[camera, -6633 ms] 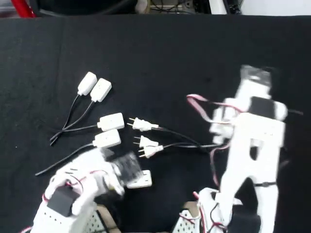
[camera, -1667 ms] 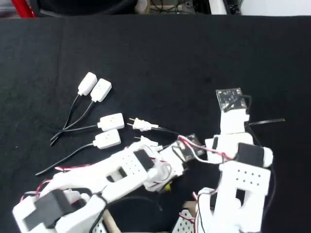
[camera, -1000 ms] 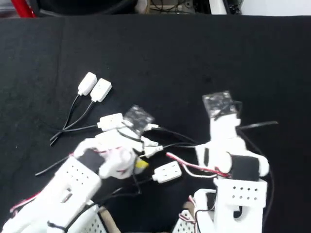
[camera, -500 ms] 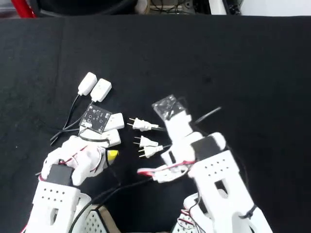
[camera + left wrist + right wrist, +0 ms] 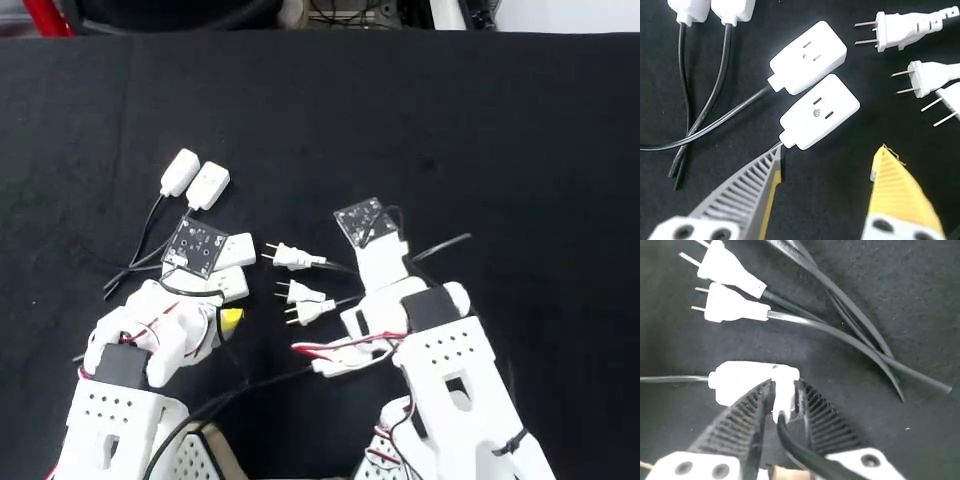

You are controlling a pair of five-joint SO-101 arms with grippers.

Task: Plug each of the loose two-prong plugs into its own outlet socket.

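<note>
Since 0.5 s ago the right arm has backed slightly toward 3 o'clock on the high view, and the left arm has barely shifted. Against the oldest frame, the socket that lay alone at 6 o'clock now sits further toward 4 o'clock, under the right arm.

Left gripper (image 5: 830, 155): jaws wide apart and empty, poised just short of the near socket (image 5: 820, 112), about 8 o'clock of table centre. The grey fingertip is at its cord end, the yellow one out beyond its other end. Judgement: this spread suits taking the block across its width. The far socket (image 5: 807, 57) touches it on the 12 o'clock side. Both show their slots face-up.

Right gripper (image 5: 785, 388): clamped on a white plug at the end of the lone socket (image 5: 750, 380), opposite its cord exit. The plug's black cable runs back between the fingers.

Three plugs lie loose, none inserted: top plug (image 5: 292, 257), middle plug (image 5: 303, 292) and bottom plug (image 5: 315, 311). They sit just at 3 o'clock of the socket pair, prongs pointing to 9 o'clock. Judgement: that lay keeps the travel to the sockets short.

The outer block (image 5: 180, 172) and inner block (image 5: 207, 185) lie side by side at 10 o'clock on the black cloth (image 5: 420, 100), apart from both arms.
</note>
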